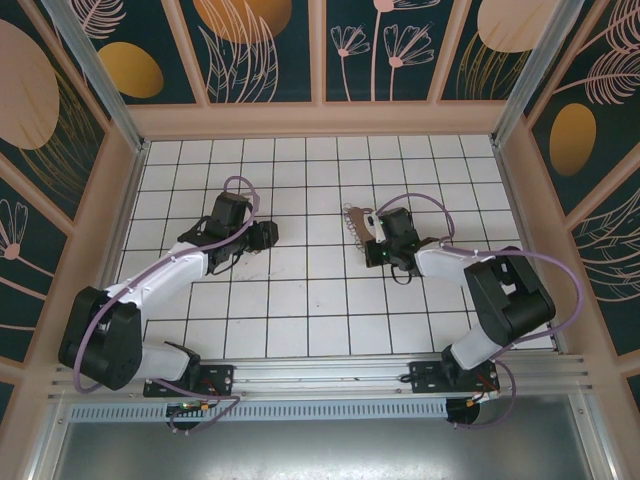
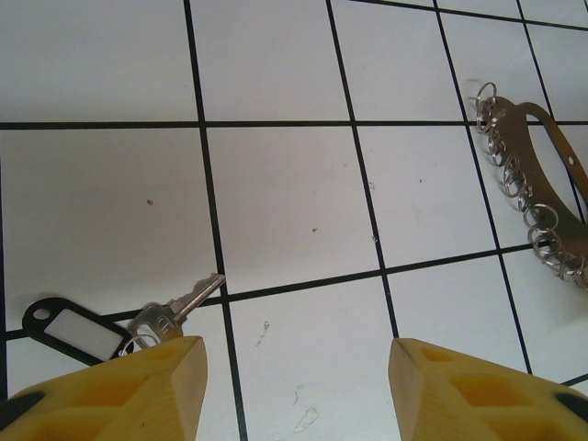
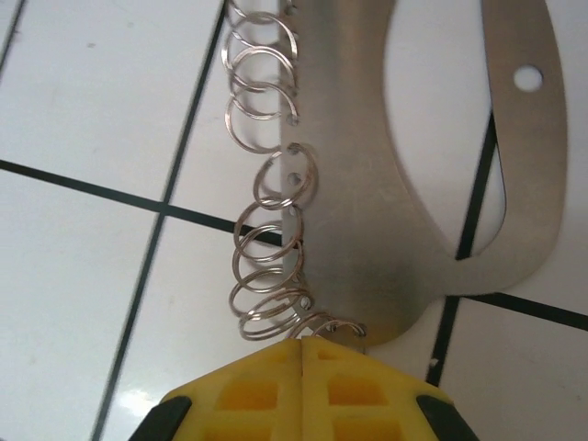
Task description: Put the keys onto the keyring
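Right wrist view has the right gripper (image 3: 303,354) closed, its two yellow fingers pressed together at the near end of the keyring (image 3: 367,184). Whether a wire loop or the edge of the plate is pinched between them, I cannot tell. I judge it is placed there to keep the keyring steady, so that a key can be threaded on. The keyring lies flat on the white tiles (image 3: 73,276). Its long axis runs straight away from this gripper, and the row of small wire rings (image 3: 266,119) follows its left edge, the side toward the other arm. In the left wrist view the left gripper (image 2: 296,354) is open and holds nothing, its jaws standing about half open well above the floor. The key (image 2: 184,308) lies flat, just beside the finger at the picture's left, and is joined to a black tag (image 2: 69,331). Its long axis is diagonal: the blade points up and right toward the keyring, well apart from it, and the head points toward the tag. Probably these open jaws are set here to pick it up.
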